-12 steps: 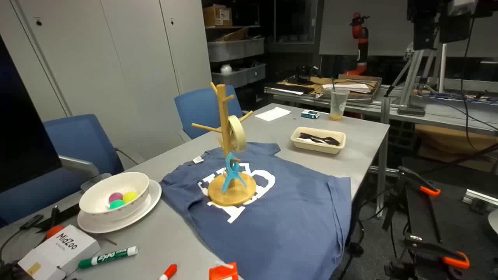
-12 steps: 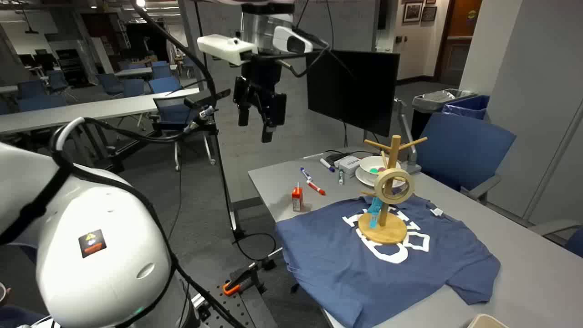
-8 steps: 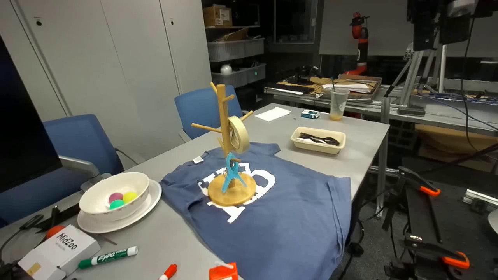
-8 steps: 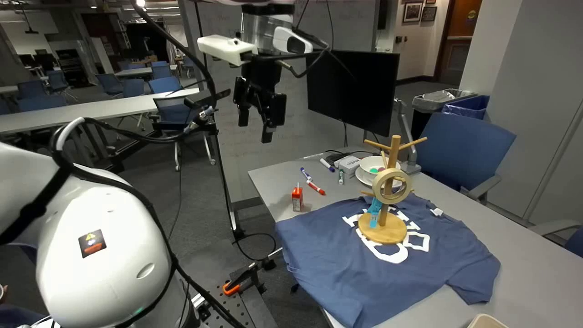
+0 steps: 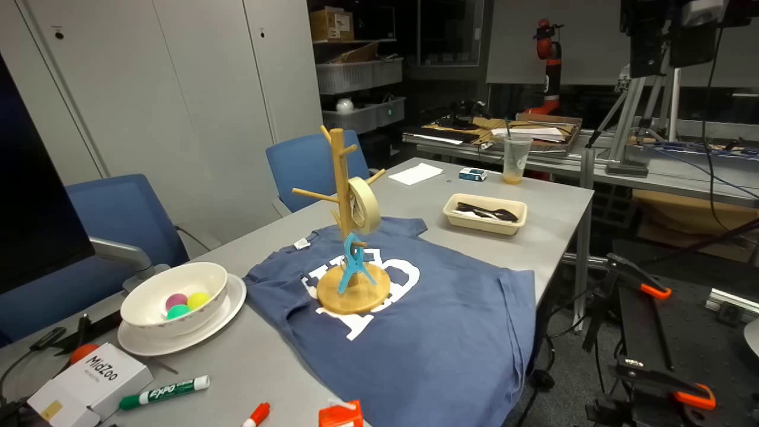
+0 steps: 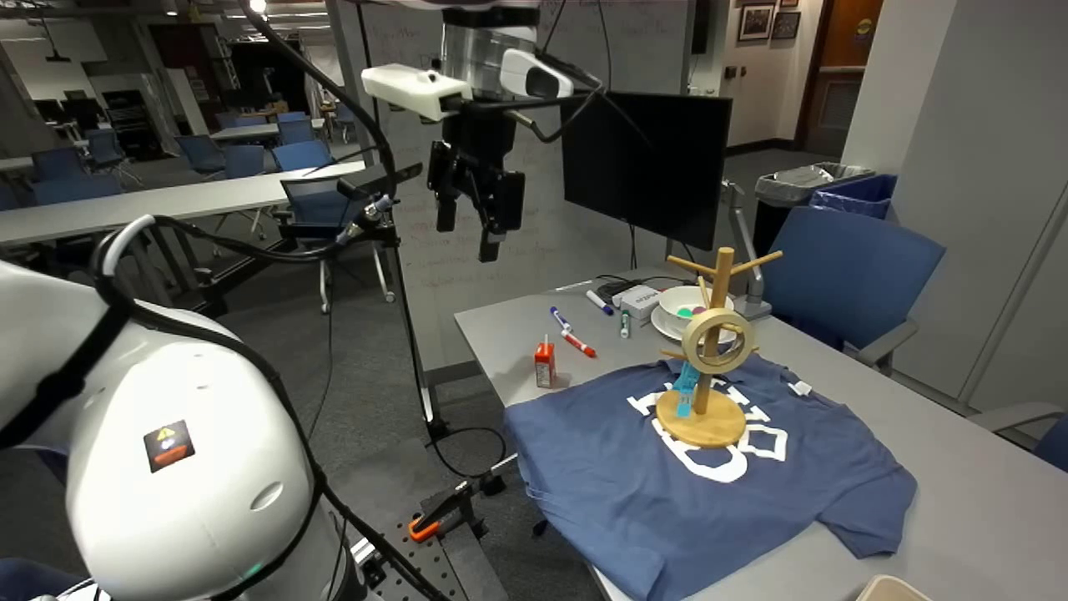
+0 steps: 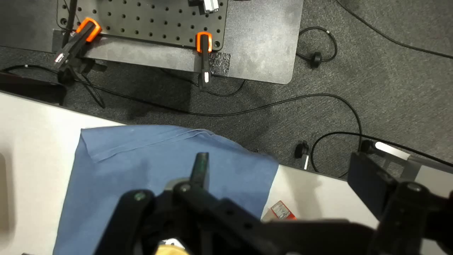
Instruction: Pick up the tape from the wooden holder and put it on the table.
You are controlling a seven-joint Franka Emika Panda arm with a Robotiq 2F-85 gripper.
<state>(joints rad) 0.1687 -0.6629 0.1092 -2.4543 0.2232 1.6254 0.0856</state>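
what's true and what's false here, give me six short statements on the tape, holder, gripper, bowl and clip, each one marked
The tape hangs on the wooden holder. True.
The gripper is closed around the tape. False: the gripper is open and apart from the tape.
The wooden holder stands on a blue shirt. True.
The white bowl holds green, yellow and purple round pieces. True.
The white bowl rests on the blue shirt. False: it rests on a white plate.
The clip at the wooden holder is red. False: the clip is blue.
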